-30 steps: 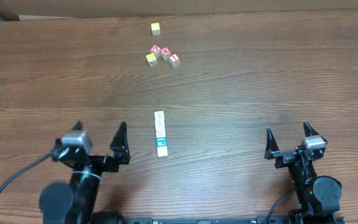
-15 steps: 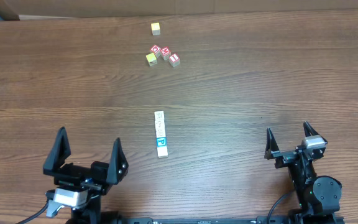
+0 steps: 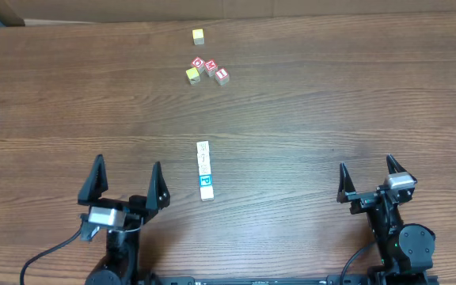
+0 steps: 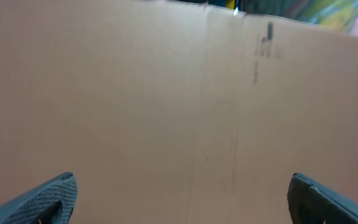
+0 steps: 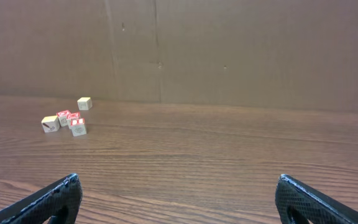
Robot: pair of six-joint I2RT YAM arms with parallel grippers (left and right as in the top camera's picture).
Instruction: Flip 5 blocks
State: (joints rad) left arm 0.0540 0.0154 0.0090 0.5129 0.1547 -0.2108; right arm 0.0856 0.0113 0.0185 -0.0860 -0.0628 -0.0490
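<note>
The blocks (image 3: 204, 170) lie in a short straight row at the table's middle, pale cream cubes end to end, one of them showing a blue "P" face (image 3: 206, 181). My left gripper (image 3: 127, 170) is open near the front edge, left of the row and apart from it. In the left wrist view the left gripper (image 4: 182, 199) faces only a cardboard wall, and the blocks are out of view. The right gripper (image 3: 366, 170) stands open far to the right with nothing between its fingers. The right wrist view shows the right gripper (image 5: 179, 193) over bare wood.
At the far side lie a cluster of red-and-white cubes (image 3: 210, 68), a yellow cube (image 3: 192, 74) beside them and another yellow cube (image 3: 199, 36) farther back. The cluster (image 5: 72, 121) also appears in the right wrist view. A cardboard wall (image 5: 229, 50) bounds the back of the table.
My left arm has swung, its fingers now pointing straight away from the front edge. The right arm and all cubes have not moved.
</note>
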